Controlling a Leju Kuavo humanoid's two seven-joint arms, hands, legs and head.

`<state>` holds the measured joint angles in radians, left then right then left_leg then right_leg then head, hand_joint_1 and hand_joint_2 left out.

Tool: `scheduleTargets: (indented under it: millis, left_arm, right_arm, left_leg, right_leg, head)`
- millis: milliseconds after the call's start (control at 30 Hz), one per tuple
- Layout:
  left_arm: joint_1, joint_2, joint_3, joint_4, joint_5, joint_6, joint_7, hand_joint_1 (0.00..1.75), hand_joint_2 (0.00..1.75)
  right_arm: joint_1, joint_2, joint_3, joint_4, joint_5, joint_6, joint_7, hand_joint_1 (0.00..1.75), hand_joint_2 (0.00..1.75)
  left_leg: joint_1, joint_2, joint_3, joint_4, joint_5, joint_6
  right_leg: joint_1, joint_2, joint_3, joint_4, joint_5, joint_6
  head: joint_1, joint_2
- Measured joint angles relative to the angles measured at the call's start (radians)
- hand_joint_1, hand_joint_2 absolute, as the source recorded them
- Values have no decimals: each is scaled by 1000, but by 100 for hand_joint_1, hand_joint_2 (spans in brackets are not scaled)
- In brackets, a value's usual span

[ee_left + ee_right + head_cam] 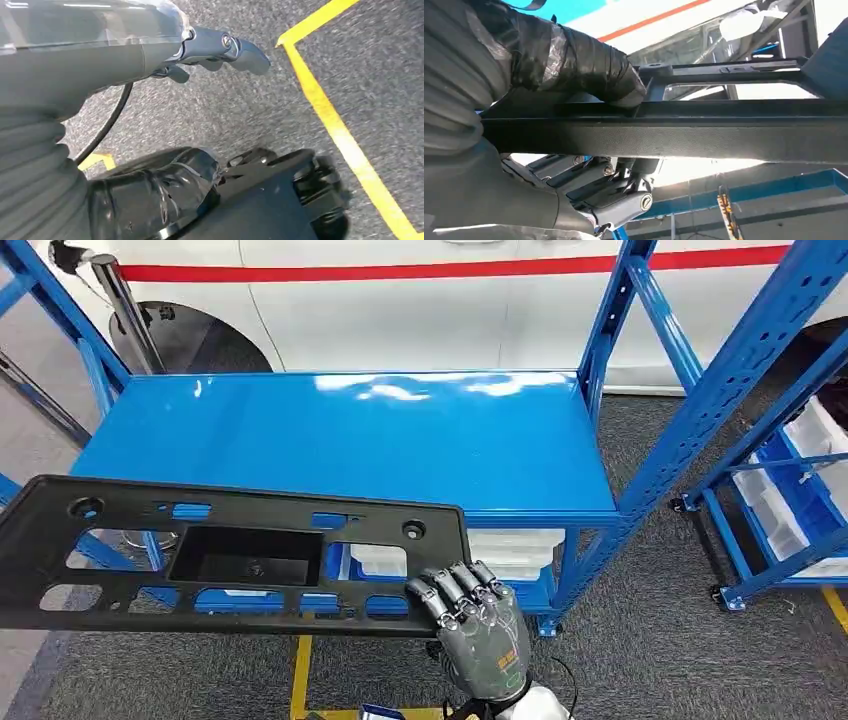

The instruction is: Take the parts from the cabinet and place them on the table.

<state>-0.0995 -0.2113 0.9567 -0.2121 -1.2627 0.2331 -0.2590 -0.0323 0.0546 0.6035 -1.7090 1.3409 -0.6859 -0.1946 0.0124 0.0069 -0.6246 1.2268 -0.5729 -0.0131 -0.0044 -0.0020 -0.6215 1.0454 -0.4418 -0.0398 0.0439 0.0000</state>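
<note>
While the right hand grips the black panel edge in front of the blue shelf; left hand hanging, fingers seemingly loose, holding nothing.

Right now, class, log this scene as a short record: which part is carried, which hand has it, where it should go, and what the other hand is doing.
part: long black plastic panel with cut-outs
held by: right hand, gripping the panel's right end, thumb on top in the right wrist view
panel position: in the air in front of the shelf's near edge
destination: the table
left hand: over grey floor with yellow lines, holding nothing visible
</note>
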Motion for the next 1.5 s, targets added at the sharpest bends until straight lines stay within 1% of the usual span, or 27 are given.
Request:
scheduleTargets:
  millis: [33, 67, 100, 233, 300, 367, 400, 467, 500, 533, 600, 633, 733, 800, 833, 900, 967, 1000, 1033, 1100, 1133, 1267, 1300, 1367, 1433, 1467, 1500]
  left_arm:
    - [-1, 0, 0, 0, 0, 0, 0, 0, 175]
    - [-2, 0, 0, 0, 0, 0, 0, 0, 175]
    - [-5, 1, 0, 0, 0, 1, 0, 0, 175]
    - [0, 2, 0, 0, 0, 3, 0, 0, 175]
    - [-2, 0, 0, 0, 1, 3, 0, 0, 175]
    - [-4, 0, 0, 0, 1, 3, 0, 0, 175]
    - [-4, 0, 0, 0, 1, 3, 0, 0, 175]
    - [-2, 0, 0, 0, 1, 3, 0, 0, 175]
    - [-2, 0, 0, 0, 1, 3, 0, 0, 175]
    - [-2, 0, 0, 0, 1, 3, 0, 0, 175]
    - [-2, 0, 0, 0, 1, 3, 0, 0, 175]
    - [-2, 0, 0, 0, 1, 3, 0, 0, 175]
    - [-2, 0, 0, 0, 1, 3, 0, 0, 175]
    - [-2, 0, 0, 0, 1, 3, 0, 0, 175]
    - [-2, 0, 0, 0, 1, 3, 0, 0, 175]
    - [-1, 0, 0, 0, 1, 3, 0, 0, 175]
    - [-1, 0, 0, 0, 1, 3, 0, 0, 175]
    - [0, 0, 0, 0, 1, 3, 0, 0, 175]
    - [1, 0, 0, 0, 0, 3, 0, 0, 175]
    - [-1, 0, 0, 0, 0, 3, 0, 0, 175]
    - [-4, 1, 0, 0, 0, 3, 0, 0, 175]
    - [-1, 1, 0, 0, 0, 3, 0, 0, 175]
    - [0, 0, 0, 0, 0, 3, 0, 0, 175]
    - [-4, 0, 0, 0, 0, 3, 0, 0, 175]
    - [-3, 0, 0, 0, 0, 3, 0, 0, 175]
    - [-2, 0, 0, 0, 0, 3, 0, 0, 175]
    - [-1, 0, 0, 0, 0, 3, 0, 0, 175]
  right_arm:
    - [0, 0, 0, 0, 0, 0, 0, 175, 175]
    - [0, 0, 0, 0, 0, 0, 0, 175, 175]
    - [0, 1, 0, 0, 0, 0, 0, 175, 175]
    - [-1, 1, 0, 0, 0, 0, 0, 175, 175]
    - [-1, 0, 0, 0, -1, 0, 0, 175, 175]
    - [-1, -1, 0, 0, -1, 0, -1, 175, 175]
    - [-1, -2, 0, 0, -1, 0, -2, 175, 175]
    - [1, -2, 0, 1, -1, 0, -2, 175, 175]
    - [1, -3, 0, 2, -1, 0, -2, 175, 175]
    - [1, -3, 0, 3, -1, 0, -2, 175, 175]
    - [0, -3, 0, 3, -1, 0, -2, 175, 175]
    - [0, -3, 0, 3, 0, 0, -2, 175, 175]
    - [2, -3, 0, 3, 0, -1, -3, 175, 175]
    - [1, -2, 0, 3, 0, -1, -3, 175, 175]
    - [1, -2, 0, 3, 0, -1, -3, 175, 175]
    - [1, 0, 0, 3, 0, -1, -3, 175, 175]
    - [1, 0, 0, 3, -1, -1, -3, 175, 175]
    - [1, 0, 0, 3, -1, -1, -3, 175, 175]
    - [1, 0, 0, 3, -1, -1, -3, 175, 175]
    - [1, 0, 0, 3, -1, -1, -3, 175, 175]
    - [1, 0, 0, 3, -1, -1, -3, 175, 175]
    - [0, 0, 0, 3, 0, -1, -3, 175, 175]
    - [0, 0, 0, 3, 0, -1, -3, 175, 175]
    - [0, -1, 0, 3, 0, -1, -2, 175, 175]
    - [1, -2, 0, 3, 0, -1, -2, 175, 175]
    - [1, -3, 0, 3, 0, -1, -2, 175, 175]
    - [2, -4, 0, 3, 0, -1, -1, 175, 175]
  left_leg:
    - [-1, 0, 64, -102, 40, 7]
    - [-4, -1, 118, -191, 59, 17]
    - [-11, 0, 125, -218, 48, 21]
    - [-12, 0, 114, -229, 77, 39]
    - [-5, 5, 107, -237, 97, 53]
    - [-5, 6, 85, -233, 111, 58]
    - [-6, 7, 78, -232, 115, 57]
    - [-6, 7, 63, -227, 121, 55]
    - [-6, 7, 54, -223, 125, 53]
    - [-5, 7, 45, -217, 128, 51]
    - [-4, 5, 32, -201, 130, 47]
    - [-9, 5, 26, -197, 132, 40]
    - [-7, 5, 21, -198, 145, 19]
    - [-2, 2, 10, -188, 138, 7]
    - [-3, 1, 0, -164, 104, 2]
    - [1, 1, -50, -21, 1, -8]
    - [1, 1, -80, 90, -51, -10]
    - [1, 1, -67, 88, -45, -9]
    - [1, 1, -24, 32, -17, -6]
    - [-2, 0, 96, -150, 49, 6]
    - [-5, -1, 134, -225, 42, 16]
    - [-18, 0, 124, -229, 65, 33]
    - [-5, 2, 125, -244, 82, 41]
    - [-6, 7, 113, -246, 98, 56]
    - [-8, 8, 92, -240, 109, 56]
    - [-8, 8, 81, -236, 113, 55]
    - [-8, 8, 71, -230, 117, 53]
  right_leg:
    - [1, 1, -4, 2, 4, 2]
    - [1, 1, -5, 2, 8, 5]
    - [7, 0, -8, 4, 13, 12]
    - [3, -1, -9, -6, 34, 40]
    - [0, 1, -29, 37, -21, 48]
    - [-3, 2, -83, 185, -123, 56]
    - [-3, 2, -100, 235, -146, 58]
    - [-5, 1, -114, 294, -164, 61]
    - [-8, 1, -95, 279, -150, 62]
    - [-10, 1, -55, 223, -123, 62]
    - [-12, 1, 66, 36, -61, 58]
    - [-6, 1, 76, 9, -80, 50]
    - [1, 3, 64, 6, -58, 32]
    - [-8, 0, 57, -7, -38, 11]
    - [-8, 0, 51, -9, -33, 6]
    - [-6, 0, 30, -8, -18, 0]
    - [-3, -1, 11, -6, -6, 0]
    - [-2, -1, 3, -5, 0, 1]
    - [-1, -1, -5, -4, 6, 1]
    - [0, 1, -13, -3, 16, 6]
    - [0, 0, -15, -2, 21, 10]
    - [-2, -1, -16, -9, 42, 36]
    - [2, 0, -19, -5, 41, 42]
    - [-2, 2, -49, 66, -39, 48]
    - [-5, 2, -100, 218, -131, 56]
    - [-7, 2, -114, 272, -154, 59]
    - [-9, 2, -106, 279, -150, 60]
  head:
    - [0, 0]
    - [0, 0]
    - [0, 0]
    - [1, 0]
    - [2, 0]
    - [2, 0]
    - [2, 0]
    - [2, 0]
    - [2, 0]
    - [2, 0]
    - [2, 0]
    - [2, 0]
    - [2, 0]
    - [2, 0]
    - [0, 0]
    - [0, 0]
    - [0, 0]
    - [-1, 0]
    - [0, 0]
    - [0, 0]
    - [0, 0]
    - [0, 0]
    - [0, 0]
    - [2, 0]
    - [2, 0]
    - [2, 0]
    - [2, 0]
